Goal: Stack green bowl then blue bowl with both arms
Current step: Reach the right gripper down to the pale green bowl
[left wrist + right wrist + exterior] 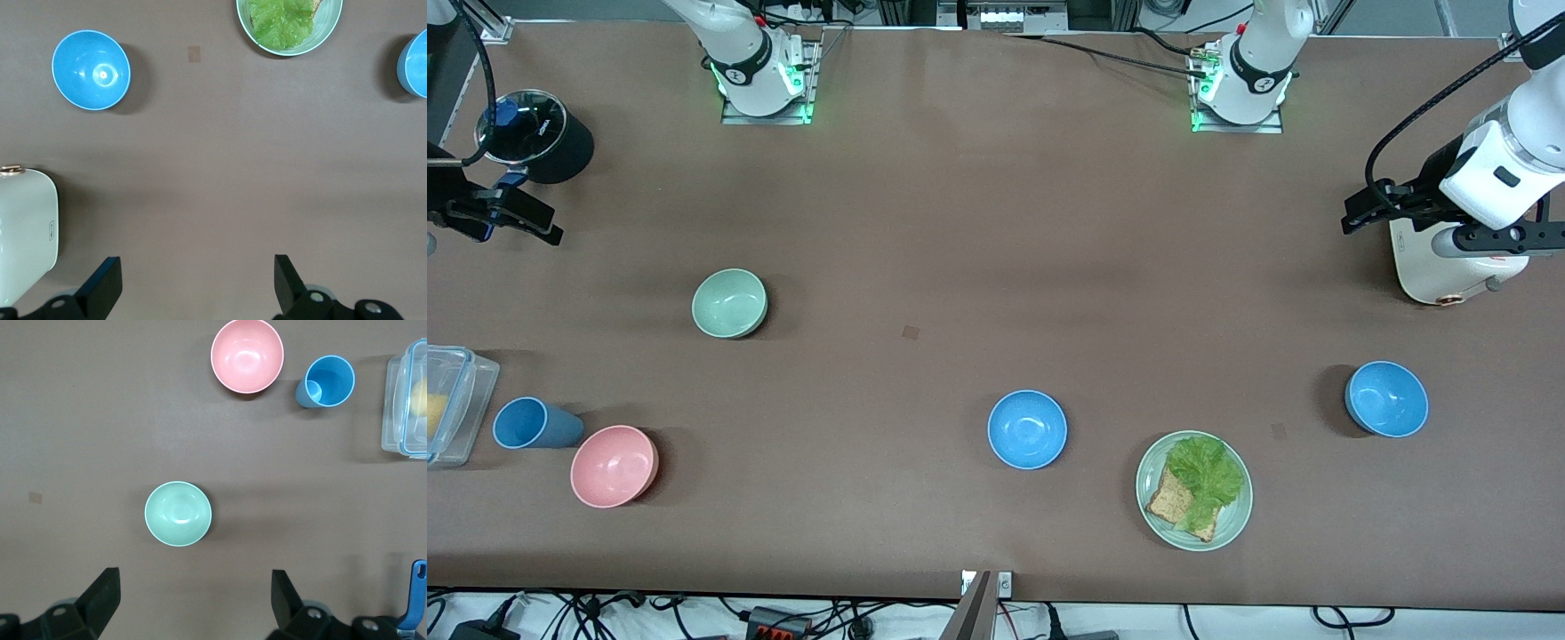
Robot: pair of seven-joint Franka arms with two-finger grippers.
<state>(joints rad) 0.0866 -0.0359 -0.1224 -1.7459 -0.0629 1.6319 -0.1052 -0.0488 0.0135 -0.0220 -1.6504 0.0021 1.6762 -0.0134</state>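
Two grippers: left gripper [193, 287] and right gripper [190, 603] are hovering spread wide, gripping nothing.
Green bowl [729, 303]: looking light, rigid, smooth; rim pinch is seeming best.
Blue bowl [1027, 429]: likely behaving alike.

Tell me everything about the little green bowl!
The green bowl is small, round and pale mint green, with a plain matte look like plastic. It stands upright on the brown table, open side up, and it is empty inside. Nothing touches it. It sits toward the right arm's end of the table, farther from the front camera than the pink bowl and the blue cup. The right gripper hangs over the table near it, jaws open.
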